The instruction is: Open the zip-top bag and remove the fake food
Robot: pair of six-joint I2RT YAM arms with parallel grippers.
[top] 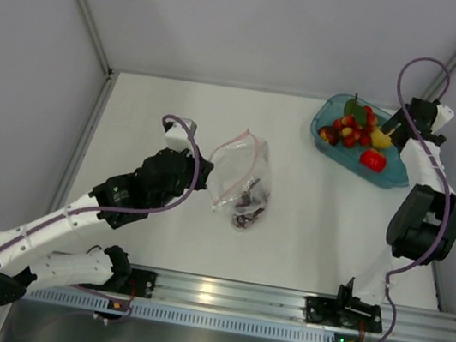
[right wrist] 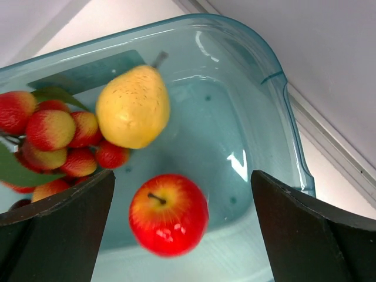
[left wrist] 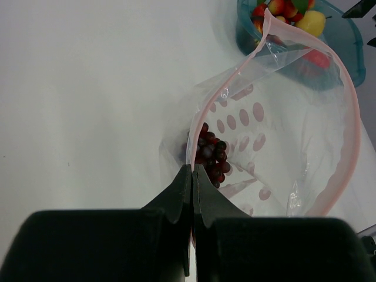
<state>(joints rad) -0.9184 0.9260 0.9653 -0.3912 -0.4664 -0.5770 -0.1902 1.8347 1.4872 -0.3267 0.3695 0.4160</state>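
The zip-top bag (top: 241, 173) is held up over mid-table with its mouth open; its pink zip strip (left wrist: 348, 123) forms a wide loop. A dark purple grape bunch (left wrist: 211, 157) sits inside it, also seen from above (top: 248, 206). My left gripper (left wrist: 192, 171) is shut on the bag's near rim, at the bag's left side (top: 206, 176). My right gripper (right wrist: 183, 176) is open over the teal tub (right wrist: 258, 117). A red apple (right wrist: 168, 214), slightly blurred, lies between the fingers untouched. A yellow fruit (right wrist: 134, 106) and red berries (right wrist: 53, 141) sit beside it.
The teal tub (top: 394, 176) stands at the back right, close to the right wall, and holds the apple (top: 373, 159), the yellow fruit (top: 380, 139) and the berries (top: 352, 130). The right gripper (top: 388, 131) hovers over it. The tub also shows behind the bag (left wrist: 349, 44).
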